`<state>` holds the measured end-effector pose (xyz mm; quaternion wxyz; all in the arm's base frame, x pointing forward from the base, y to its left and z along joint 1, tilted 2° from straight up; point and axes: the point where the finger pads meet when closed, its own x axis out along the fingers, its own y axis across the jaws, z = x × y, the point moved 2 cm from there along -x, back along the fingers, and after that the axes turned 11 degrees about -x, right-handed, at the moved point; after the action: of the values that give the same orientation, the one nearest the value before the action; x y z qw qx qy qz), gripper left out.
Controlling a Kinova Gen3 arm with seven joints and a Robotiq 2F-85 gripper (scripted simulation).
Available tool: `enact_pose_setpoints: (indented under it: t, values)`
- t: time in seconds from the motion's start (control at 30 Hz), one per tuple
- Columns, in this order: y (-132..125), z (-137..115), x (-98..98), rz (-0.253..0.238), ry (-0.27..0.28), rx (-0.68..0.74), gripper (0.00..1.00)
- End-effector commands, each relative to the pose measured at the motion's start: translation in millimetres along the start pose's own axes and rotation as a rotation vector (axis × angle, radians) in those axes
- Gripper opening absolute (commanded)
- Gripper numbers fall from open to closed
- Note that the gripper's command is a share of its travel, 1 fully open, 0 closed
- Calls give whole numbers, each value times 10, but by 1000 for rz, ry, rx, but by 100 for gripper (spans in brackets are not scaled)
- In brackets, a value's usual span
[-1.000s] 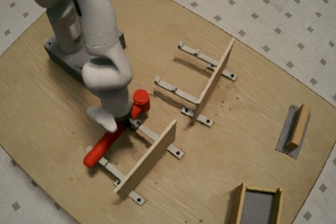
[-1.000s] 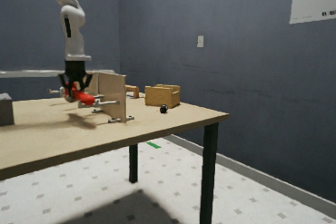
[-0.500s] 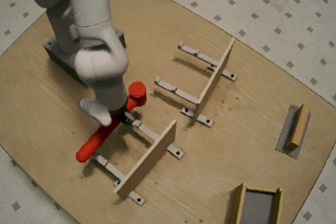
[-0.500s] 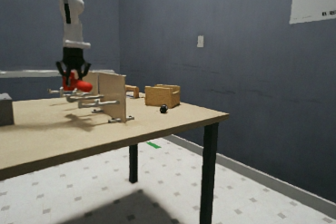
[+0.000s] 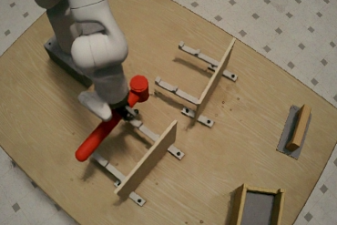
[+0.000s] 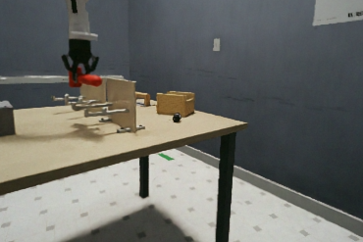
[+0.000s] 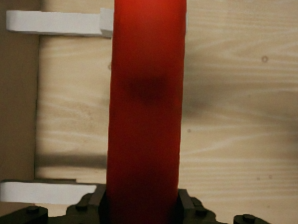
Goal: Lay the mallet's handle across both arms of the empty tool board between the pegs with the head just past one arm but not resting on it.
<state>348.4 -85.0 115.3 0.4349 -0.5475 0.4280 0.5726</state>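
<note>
The red mallet (image 5: 111, 122) hangs in the air over the near tool board (image 5: 148, 158), with its round head (image 5: 138, 87) towards the far board. My gripper (image 5: 125, 110) is shut on the straight handle, close behind the head. In the wrist view the handle (image 7: 147, 110) runs up the middle between my fingers, and the near board's two white arms (image 7: 55, 22) lie below it at the left. In the exterior view the mallet (image 6: 85, 79) is raised above the boards' arms. The empty tool board (image 5: 216, 78) stands further right with two pegged arms (image 5: 175, 90).
A wooden block (image 5: 298, 127) lies on a grey pad at the right. An open wooden box (image 5: 260, 204) stands at the front right edge, and a small black ball (image 6: 177, 117) lies by it. The arm's grey base (image 5: 64, 58) is at the left.
</note>
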Motion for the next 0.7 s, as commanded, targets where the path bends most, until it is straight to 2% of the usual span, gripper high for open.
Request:
enact_pose_setpoints:
  t: [0.0,0.13,0.27,0.33,0.47,0.67]
  values:
    - [-19,11,-17,-5,1,-2,10]
    - [-67,83,-17,-5,1,-2,10]
    - [-183,274,-15,-5,2,-2,10]
    - [-183,274,-15,-5,2,-2,10]
    - [-348,603,-10,-5,3,-3,10]
    - [-485,968,-5,-6,4,-3,10]
